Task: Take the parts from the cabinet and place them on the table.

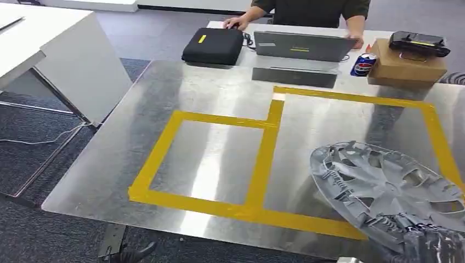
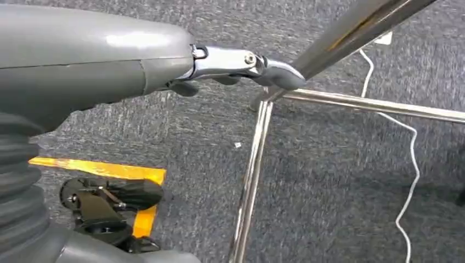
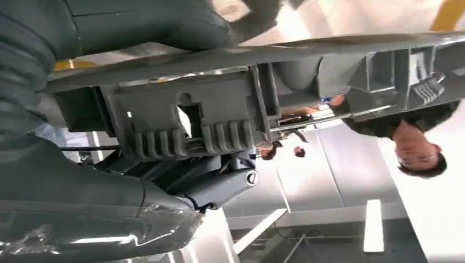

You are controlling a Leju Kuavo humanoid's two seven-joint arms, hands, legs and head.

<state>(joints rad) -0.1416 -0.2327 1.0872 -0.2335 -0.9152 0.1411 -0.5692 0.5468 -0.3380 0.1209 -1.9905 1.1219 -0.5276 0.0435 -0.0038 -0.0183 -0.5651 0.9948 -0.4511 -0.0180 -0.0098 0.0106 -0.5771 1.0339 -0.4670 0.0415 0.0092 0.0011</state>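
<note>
Steel table (image 1: 164, 98): broad, shiny, spanning most of the head view, marked with yellow tape (image 1: 263, 164) in two joined rectangles, one smaller on the left, one larger on the right.

White desk (image 1: 49, 38): far left, apart from the steel table, a thin cable trailing on the carpet beside it.

Grey hubcap (image 1: 384, 189): ribbed underside up, tilted over the near right part of the table, inside the larger taped rectangle and overlapping its near edge. Whether resting on the metal or just above it: cannot tell. In the right wrist view the hubcap's rim and clip tabs (image 3: 186, 120) close against the camera.

Right hand (image 1: 433, 244): at the lower right corner, gripping the hubcap's near rim; thumb (image 3: 219, 186) under the rim, fingers (image 3: 164, 22) wrapped over the other side, clamped on the plastic.

Left hand (image 2: 241, 66): hanging low over dark carpet, next to chrome table legs (image 2: 252, 164); fingers loosely curled, holding nothing.

Person (image 1: 312, 11): seated across the far end, one hand near a black case (image 1: 214, 45), the other by a grey laptop (image 1: 301, 45).

Cardboard box (image 1: 406, 66): far right, a black device (image 1: 419, 43) on top.

Blue soda can (image 1: 363, 64): just beside the box, between it and the laptop.
</note>
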